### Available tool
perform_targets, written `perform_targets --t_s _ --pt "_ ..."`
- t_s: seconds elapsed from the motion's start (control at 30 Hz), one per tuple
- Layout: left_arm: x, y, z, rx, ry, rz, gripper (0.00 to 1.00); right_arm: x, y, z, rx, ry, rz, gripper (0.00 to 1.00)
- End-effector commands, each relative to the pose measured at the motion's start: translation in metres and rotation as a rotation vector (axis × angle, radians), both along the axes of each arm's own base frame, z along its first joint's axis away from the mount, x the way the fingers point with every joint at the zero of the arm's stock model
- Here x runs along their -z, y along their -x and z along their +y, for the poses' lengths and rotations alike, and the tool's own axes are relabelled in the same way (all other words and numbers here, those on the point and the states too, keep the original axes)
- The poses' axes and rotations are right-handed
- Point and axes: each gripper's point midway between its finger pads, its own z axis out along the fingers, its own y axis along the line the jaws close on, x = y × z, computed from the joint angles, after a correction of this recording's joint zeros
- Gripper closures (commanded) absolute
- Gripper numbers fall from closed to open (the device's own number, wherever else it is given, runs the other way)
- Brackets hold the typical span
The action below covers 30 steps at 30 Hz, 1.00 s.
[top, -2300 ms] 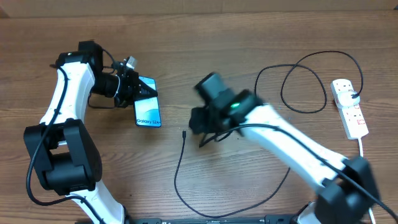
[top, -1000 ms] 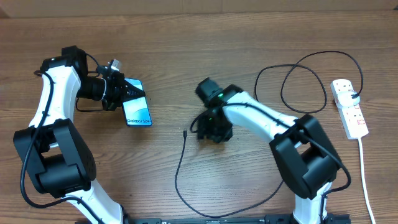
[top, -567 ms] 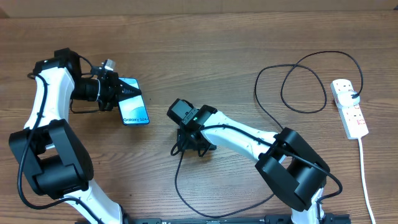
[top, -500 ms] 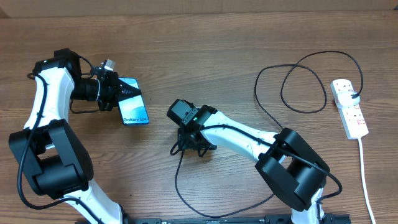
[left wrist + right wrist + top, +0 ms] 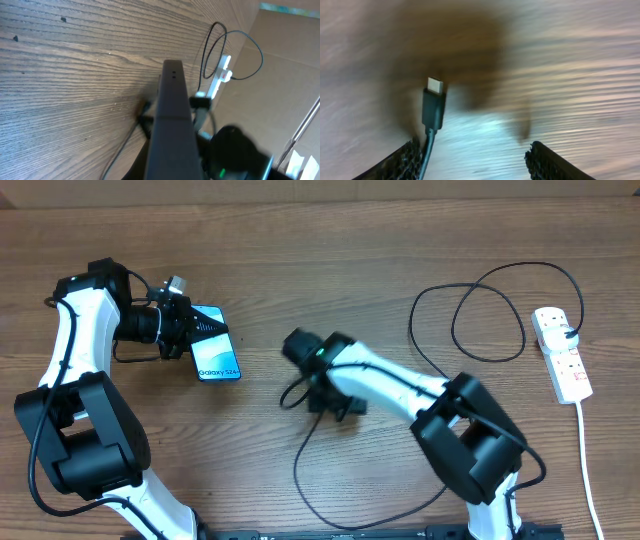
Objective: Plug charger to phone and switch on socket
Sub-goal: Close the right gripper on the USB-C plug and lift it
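My left gripper [image 5: 192, 328] is shut on the top end of the phone [image 5: 217, 352], whose teal screen faces up at the left. The phone shows edge-on as a dark bar in the left wrist view [image 5: 170, 125]. The charger cable [image 5: 300, 470] runs across the table in loops to its black plug [image 5: 570, 332] at the white socket [image 5: 562, 352]. My right gripper [image 5: 325, 395] is at the cable's connector end. In the right wrist view its fingers [image 5: 472, 150] are wide apart. The connector tip [image 5: 434, 100] stands just past the left finger, and the cable lies against that finger.
The cable makes large loops [image 5: 490, 310] at the back right. The socket's white lead [image 5: 585, 450] runs toward the front right edge. The socket also shows in the left wrist view [image 5: 220, 77], with a cardboard wall [image 5: 280, 75] behind it.
My right gripper has moved a little right and back, and the cable's near run has shifted right with it. The left arm and phone have stayed still for the last half second.
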Motion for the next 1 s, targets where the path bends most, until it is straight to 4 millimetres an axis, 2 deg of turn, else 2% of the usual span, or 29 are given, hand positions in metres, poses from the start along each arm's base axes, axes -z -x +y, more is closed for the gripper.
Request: perform_targets --t_s 0.0,0.1,0.33,0.47,0.57,0.7,0.97 --pt "-0.008 0.001 -0.003 -0.006 0.035 -0.014 0.96 -0.008 -0.031 -0.039 0.076 0.090 -0.052 0.33" --pt "-0.008 0.000 -0.003 -0.006 0.034 -0.016 0.96 -0.006 -0.031 -0.051 0.099 0.058 0.012 0.32" --pt "-0.008 0.000 -0.003 -0.004 0.033 -0.020 0.96 -0.006 -0.015 -0.015 0.153 -0.175 0.157 0.32" --pt "-0.008 0.000 -0.003 0.004 0.031 -0.029 0.96 -0.003 -0.008 -0.010 0.243 -0.159 0.158 0.33" --pt "-0.008 0.001 -0.003 0.006 0.031 -0.029 0.96 0.004 -0.010 -0.012 0.263 -0.126 0.113 0.33" --pt "-0.008 0.002 -0.004 0.012 0.031 -0.033 0.96 0.009 -0.019 -0.030 0.283 -0.045 0.045 0.41" --pt "-0.008 0.002 -0.003 0.013 0.031 -0.034 0.96 0.010 -0.025 -0.035 0.308 -0.050 0.039 0.68"
